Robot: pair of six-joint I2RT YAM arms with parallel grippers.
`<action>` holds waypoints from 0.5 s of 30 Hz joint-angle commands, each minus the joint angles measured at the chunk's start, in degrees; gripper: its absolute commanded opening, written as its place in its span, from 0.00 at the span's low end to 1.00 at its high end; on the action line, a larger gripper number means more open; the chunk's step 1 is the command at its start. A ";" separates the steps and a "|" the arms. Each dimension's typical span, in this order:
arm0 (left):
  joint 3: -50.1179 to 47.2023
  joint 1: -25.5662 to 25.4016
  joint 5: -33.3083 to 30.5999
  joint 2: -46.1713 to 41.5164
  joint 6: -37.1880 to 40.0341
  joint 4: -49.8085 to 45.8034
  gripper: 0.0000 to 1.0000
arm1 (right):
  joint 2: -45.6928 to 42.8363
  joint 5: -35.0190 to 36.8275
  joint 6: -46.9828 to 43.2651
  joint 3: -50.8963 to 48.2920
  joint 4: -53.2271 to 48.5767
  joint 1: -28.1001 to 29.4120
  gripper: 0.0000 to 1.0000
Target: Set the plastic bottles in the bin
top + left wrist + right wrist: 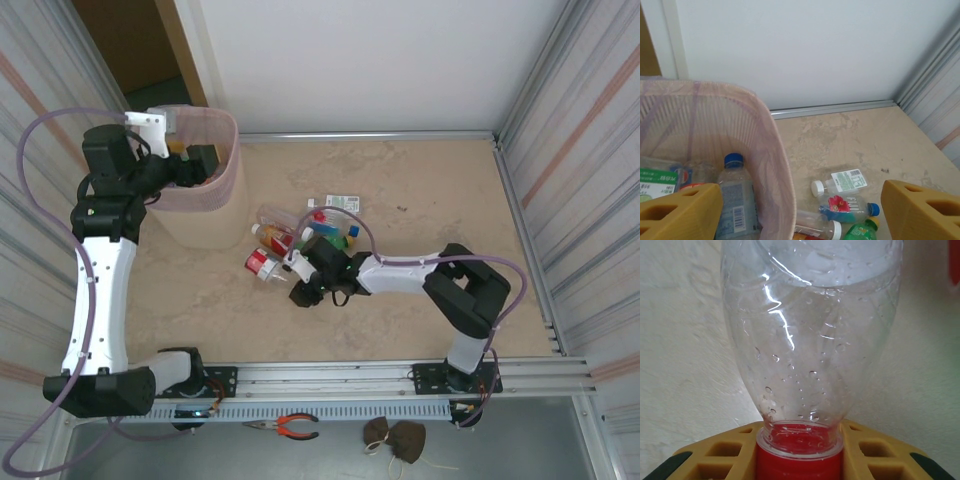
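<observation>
The pale pink bin (215, 190) stands at the back left and holds several bottles, among them a blue-capped one (734, 195). My left gripper (190, 160) hovers over the bin's opening, open and empty, its yellow fingers (680, 212) set wide apart. A cluster of plastic bottles (320, 225) lies mid-table; a white-capped one (840, 181), a Fiji bottle (847, 207) and a green one (862, 231) lie beside the bin. My right gripper (799, 455) is shut on the red cap of a clear bottle (810, 340), which lies low at the cluster's near left (264, 263).
Orange-handled pliers (285, 425) and a brown bundle (395, 440) lie below the front rail (400, 375). Corrugated walls close in the left and right sides. Bare tabletop (450, 200) stretches to the right of the cluster.
</observation>
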 commanded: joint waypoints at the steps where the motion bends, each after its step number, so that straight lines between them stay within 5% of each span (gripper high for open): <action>1: -0.68 0.46 6.19 -1.51 -1.32 4.22 0.83 | -5.51 -0.02 -1.06 0.29 1.73 0.24 0.32; 15: -5.31 -0.42 25.62 -2.48 -15.68 26.52 0.84 | -23.68 0.33 0.50 -5.20 12.62 -3.30 0.30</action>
